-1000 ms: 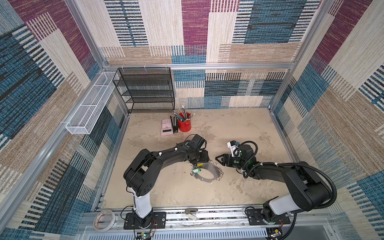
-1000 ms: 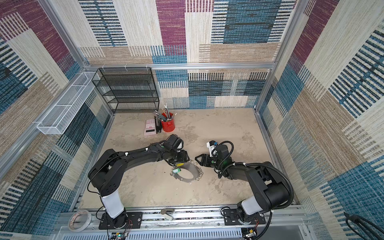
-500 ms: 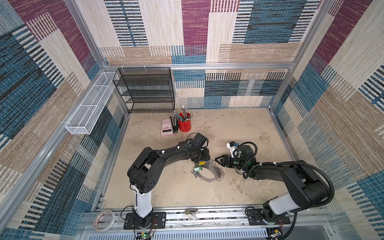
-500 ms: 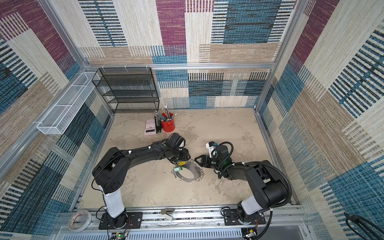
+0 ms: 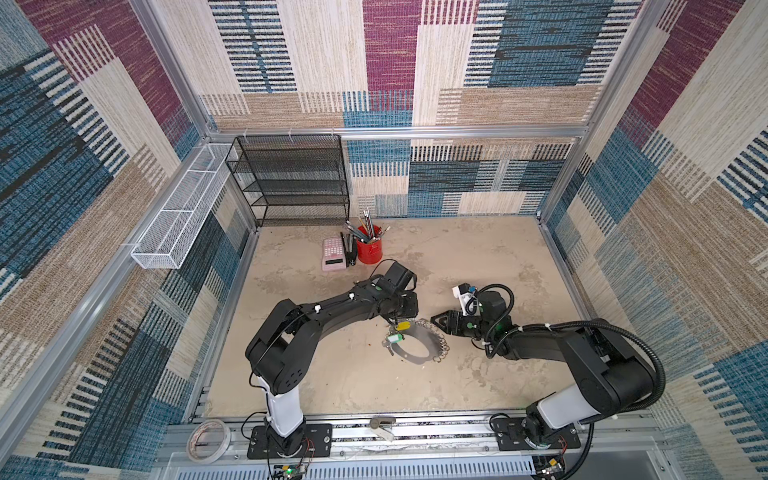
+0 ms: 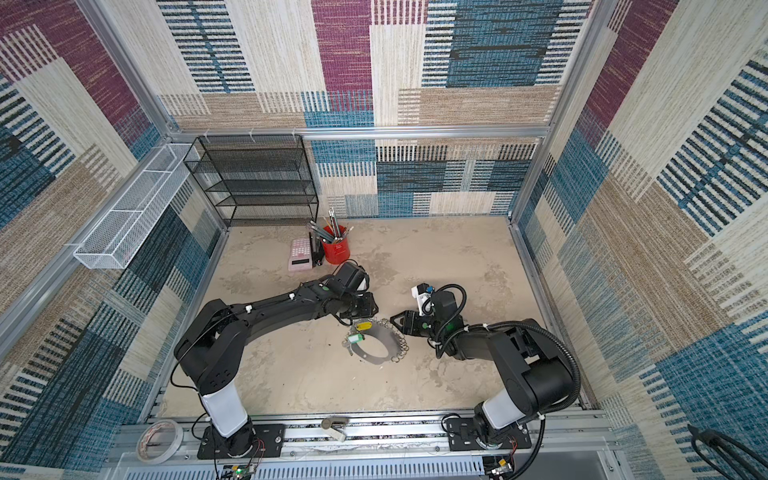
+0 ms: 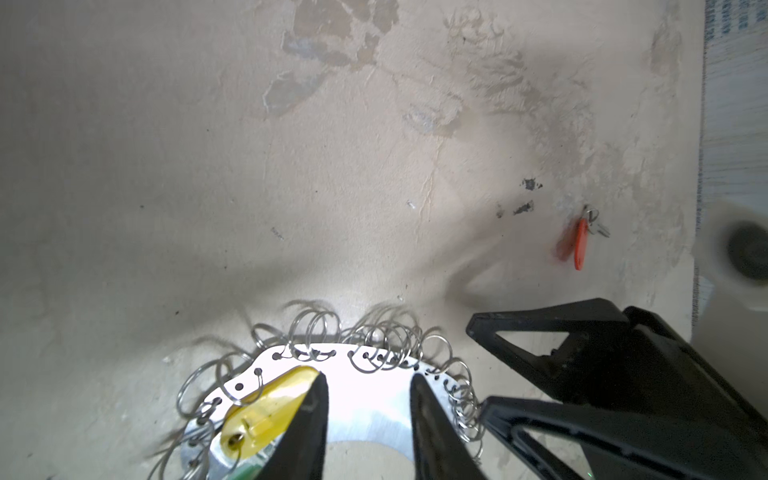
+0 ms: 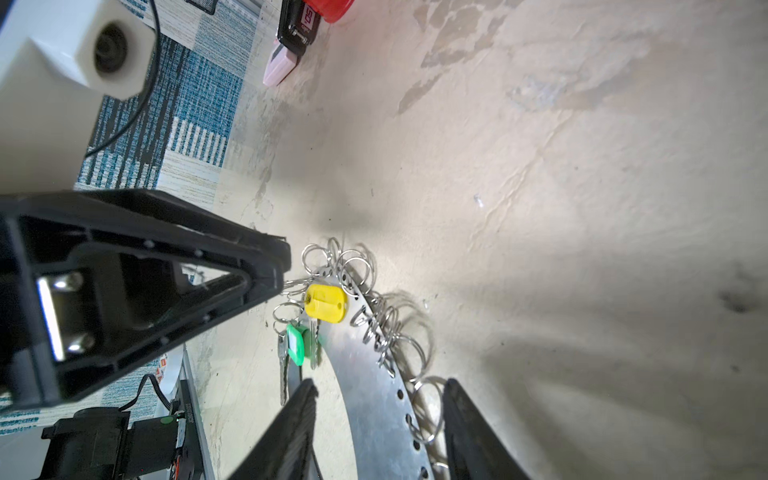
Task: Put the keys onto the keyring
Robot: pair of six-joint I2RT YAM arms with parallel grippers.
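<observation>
Fingers of the left gripper (image 7: 368, 382) are standing part open, gripping nothing visible, hovering over the keyring (image 8: 370, 419) with one tip just beside the yellow tag (image 8: 325, 302). Right gripper (image 8: 378, 386) is also standing part open and empty, fingers straddling the band further along. Keyring is lying flat on the table (image 7: 291, 166) between both arms. Yellow tag is resting on the band, green tag (image 8: 297, 344) just beside it at the rim. Red key (image 7: 581, 243) is lying loose on the table, well apart from the keyring. Cup (image 5: 369, 249) and calculator (image 5: 334, 253) are sitting near the back wall.
</observation>
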